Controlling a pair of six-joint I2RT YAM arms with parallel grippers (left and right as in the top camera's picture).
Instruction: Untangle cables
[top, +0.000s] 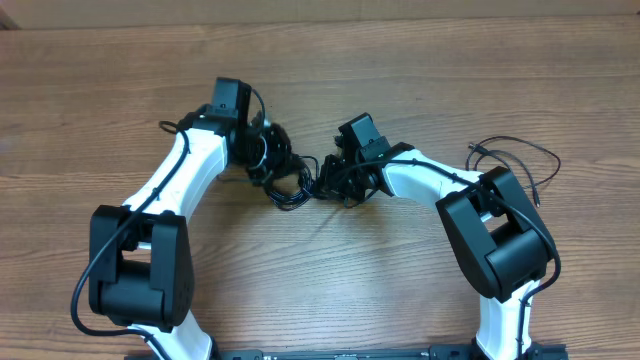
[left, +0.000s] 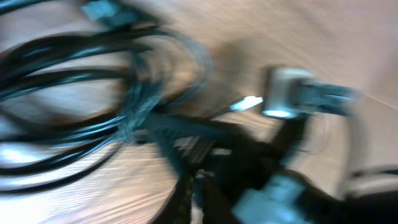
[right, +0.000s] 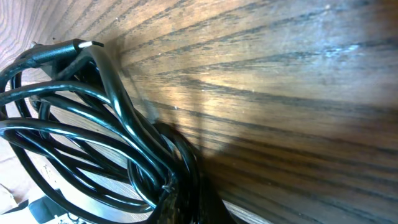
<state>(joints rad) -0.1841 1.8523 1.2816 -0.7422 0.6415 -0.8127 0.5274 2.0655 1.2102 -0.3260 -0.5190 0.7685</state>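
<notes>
**Closed on both sides, only the right one in the knot**

At the left gripper (top: 268, 152): closed to all but a sliver, tips in the air above the cables (top: 292, 185). Cannot tell whether pinching a strand; too smeared in the left wrist view to settle it. Through that blur, just ahead: black loops sweeping across the left half, and a silvery plug tip (left: 249, 103) glinting near the middle.

At the right gripper (top: 345, 172): fully closed, pressed into the right side of the same knot. Fingertips in sight at the bottom edge of the right wrist view, but no telling whether gripping a strand. Up close there: glossy black loops fanned across the lower left, drawn into one tight bunch near the bottom edge, with a plug end (right: 62, 51) with a pale tip at the upper left.

Further out: tangle lying on the wooden table (top: 400, 60), roughly mid-table, between the two wrists. Off to the right, well apart from the knot and beside the right arm's elbow: a loose cable (top: 520, 152) in an open loop, ends free on the wood.
</notes>
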